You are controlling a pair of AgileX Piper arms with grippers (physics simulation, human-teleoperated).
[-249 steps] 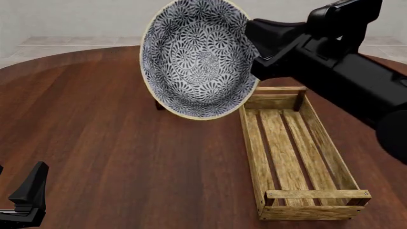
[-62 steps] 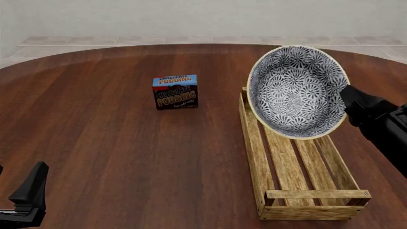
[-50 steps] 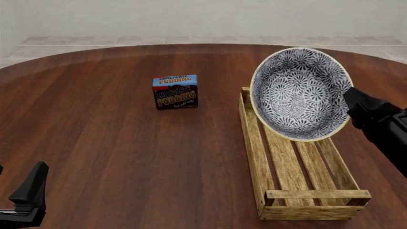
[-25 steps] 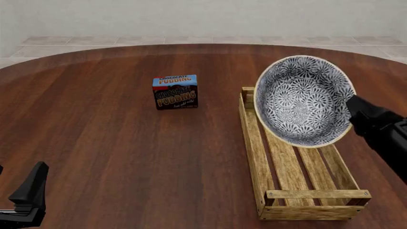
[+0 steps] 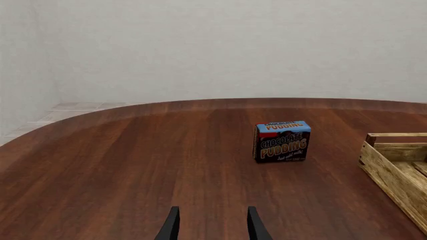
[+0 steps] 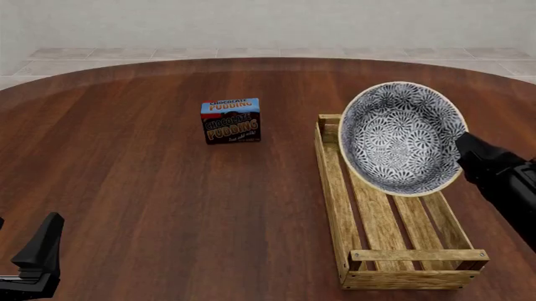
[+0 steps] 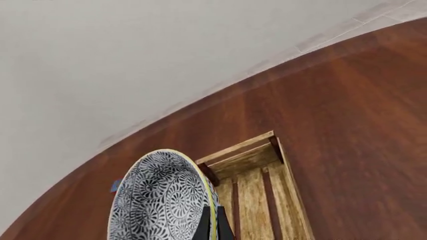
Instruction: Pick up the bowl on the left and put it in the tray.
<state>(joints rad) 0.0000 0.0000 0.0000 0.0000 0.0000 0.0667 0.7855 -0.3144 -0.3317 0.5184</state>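
The bowl (image 6: 400, 138) is held by its rim in the closed right gripper (image 6: 466, 143), tilted on edge above the far half of the tray (image 6: 335, 207), whose long axis runs toward the camera, while the left gripper (image 5: 210, 227) is parked open, well apart.

A round table (image 6: 150, 188) of dark reddish wood carried a pudding box (image 6: 230, 120) standing toward the far middle, and a long slatted crate (image 6: 393, 251) lying well apart to its right.
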